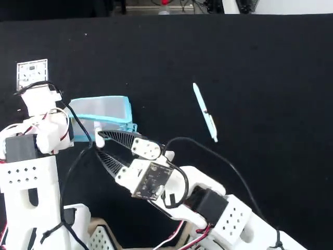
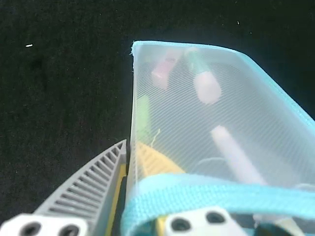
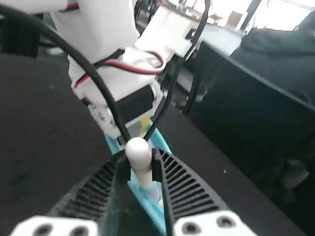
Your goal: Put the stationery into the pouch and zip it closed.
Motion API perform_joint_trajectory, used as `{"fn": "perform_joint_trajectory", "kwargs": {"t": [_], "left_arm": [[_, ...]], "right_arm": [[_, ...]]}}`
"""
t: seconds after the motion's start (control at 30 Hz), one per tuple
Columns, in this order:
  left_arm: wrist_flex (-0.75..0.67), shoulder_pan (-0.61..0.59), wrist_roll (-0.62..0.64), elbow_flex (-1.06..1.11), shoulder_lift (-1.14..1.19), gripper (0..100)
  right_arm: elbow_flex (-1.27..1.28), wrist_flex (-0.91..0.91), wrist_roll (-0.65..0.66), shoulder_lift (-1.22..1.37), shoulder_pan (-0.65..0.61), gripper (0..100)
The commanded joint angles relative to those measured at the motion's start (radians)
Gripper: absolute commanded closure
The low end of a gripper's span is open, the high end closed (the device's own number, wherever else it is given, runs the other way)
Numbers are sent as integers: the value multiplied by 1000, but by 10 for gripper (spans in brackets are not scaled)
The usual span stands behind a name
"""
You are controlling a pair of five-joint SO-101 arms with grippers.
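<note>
At nine o'clock the limp mesh pouch [image 1: 104, 108] is pinched at its rim by the left end effector [image 2: 129, 167]; a smooth marker [image 3: 138, 151] is clamped in the right end effector [image 3: 140, 172] at its mouth; towards two o'clock the light, slippery pen [image 1: 205, 112] is judged best gripped mid-barrel

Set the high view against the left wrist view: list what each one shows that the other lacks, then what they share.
The high view adds the pen, lying loose on the table well apart from the pouch. It also adds the right gripper, pinching a white rounded item at the pouch's edge. The left wrist view adds the contents seen through the mesh, among them a pink piece and a green piece. Both share the light-blue pouch.
</note>
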Motion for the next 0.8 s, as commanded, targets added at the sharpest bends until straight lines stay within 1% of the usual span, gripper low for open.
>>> {"fn": "perform_joint_trajectory", "kwargs": {"t": [0.0, 0.07, 0.27, 0.43, 0.5, 0.6, 0.63, 0.7, 0.77], "left_arm": [[-8, -10, 12, -1, -3, 970], [-8, -10, 12, -1, -3, 970], [-8, -12, 12, -1, -3, 970], [-8, -13, 12, -1, -3, 970], [-8, -13, 12, -1, -3, 970], [-8, -13, 12, -1, -3, 970], [-8, -13, 12, -1, -3, 970], [-8, -13, 12, -1, -3, 970], [-8, -12, 12, -1, -3, 970]], "right_arm": [[-116, 135, 5, -4, -20, 983], [-147, 163, 3, 31, -20, 983], [-222, 167, -3, 196, -21, 982], [-262, 196, -129, 251, -23, 978], [-291, 250, -153, 251, -25, 924], [-348, 361, -161, 254, -25, 784], [-369, 397, -161, 255, -25, 759], [-407, 450, -180, 252, -21, 762], [-443, 462, -199, 251, -20, 787]]}}
